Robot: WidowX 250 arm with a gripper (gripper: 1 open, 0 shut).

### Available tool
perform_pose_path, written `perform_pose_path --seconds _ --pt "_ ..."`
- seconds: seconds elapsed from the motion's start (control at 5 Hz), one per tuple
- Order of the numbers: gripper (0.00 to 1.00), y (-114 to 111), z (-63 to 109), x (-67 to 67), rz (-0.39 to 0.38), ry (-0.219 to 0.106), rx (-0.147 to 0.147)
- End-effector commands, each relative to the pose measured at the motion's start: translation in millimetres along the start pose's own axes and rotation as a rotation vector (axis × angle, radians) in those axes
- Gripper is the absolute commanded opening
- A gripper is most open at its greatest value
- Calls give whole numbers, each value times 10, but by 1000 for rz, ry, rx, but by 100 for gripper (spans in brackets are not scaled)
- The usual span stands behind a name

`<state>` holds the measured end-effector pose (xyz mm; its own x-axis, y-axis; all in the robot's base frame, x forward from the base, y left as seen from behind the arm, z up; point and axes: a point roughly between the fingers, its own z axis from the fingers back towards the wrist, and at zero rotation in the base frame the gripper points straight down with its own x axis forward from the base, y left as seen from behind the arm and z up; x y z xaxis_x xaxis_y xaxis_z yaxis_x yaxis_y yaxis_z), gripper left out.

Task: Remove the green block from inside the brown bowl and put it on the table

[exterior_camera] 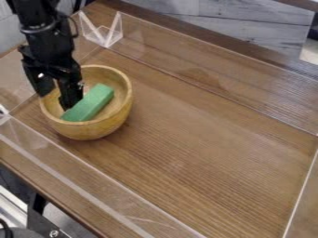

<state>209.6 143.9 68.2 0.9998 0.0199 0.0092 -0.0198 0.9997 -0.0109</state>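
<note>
Your green block [88, 103] lies inside the brown bowl [110, 123], its long side running aslant across the floor of the bowl, with one end towards the rim on the far right of the picture's view of it. Nothing grips it. The bowl sits on the worktop [205, 139], near the left side of the view, and plenty of bare wood grain shows to its right.

Your tool [70, 104] is open, its dark fingers parted and reaching over the bowl's left part, beside the block. One fingertip looks very near the block, but you can't tell from this view whether they touch. The arm [47, 33] comes in from the upper left, behind the bowl. Further back stands a clear plastic piece [100, 31], close to the arm.

You are, I'd judge, at the approach: the block has yet to be gripped, and the lift and the placing are both to do. Your next move calls for lining the fingers up so that one goes down on each side of the block's narrow width, then lowering and closing. Mind the rim on the left; a finger could catch it and drag the bowl. Once you have a firm hold, raise the block well above the rim before you carry it sideways, then set it down on the wood.
</note>
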Motion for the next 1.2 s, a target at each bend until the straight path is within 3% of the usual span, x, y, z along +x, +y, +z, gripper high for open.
perform_pose_path --seconds 0.0,1.0 --pt "100 -8 -8 97 -1 -41 7" --pt "100 -60 -426 220 20 -43 -41"
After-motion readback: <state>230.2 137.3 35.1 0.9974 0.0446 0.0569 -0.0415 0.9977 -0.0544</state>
